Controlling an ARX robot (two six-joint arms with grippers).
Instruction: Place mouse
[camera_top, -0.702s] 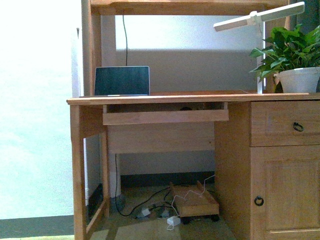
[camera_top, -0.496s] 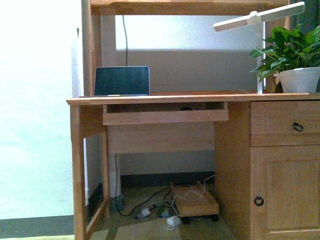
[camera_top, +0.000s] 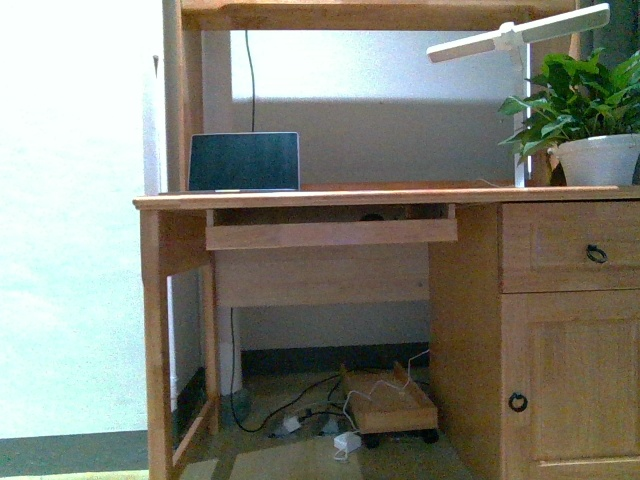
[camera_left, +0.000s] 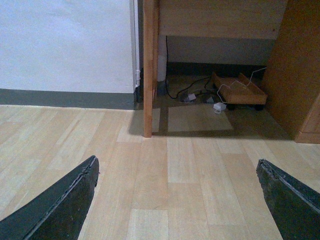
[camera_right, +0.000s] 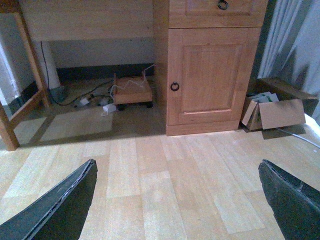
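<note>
The mouse shows in no view; a small dark shape in the gap above the pull-out tray (camera_top: 330, 233) is too small to name. My left gripper (camera_left: 177, 200) is open and empty, its dark fingers (camera_left: 60, 205) wide apart over the wood floor, facing the desk's left leg (camera_left: 148, 70). My right gripper (camera_right: 177, 200) is open and empty too, its fingers (camera_right: 60, 205) spread over the floor in front of the cabinet door (camera_right: 210, 75). Neither arm shows in the front view.
A wooden desk (camera_top: 330, 197) carries a laptop (camera_top: 244, 161) at the left, a potted plant (camera_top: 590, 120) and a white lamp (camera_top: 520, 35) at the right. A drawer (camera_top: 570, 248) and door are right. Cables and a wheeled board (camera_top: 388, 405) lie underneath. A cardboard box (camera_right: 275, 112) stands right of the cabinet.
</note>
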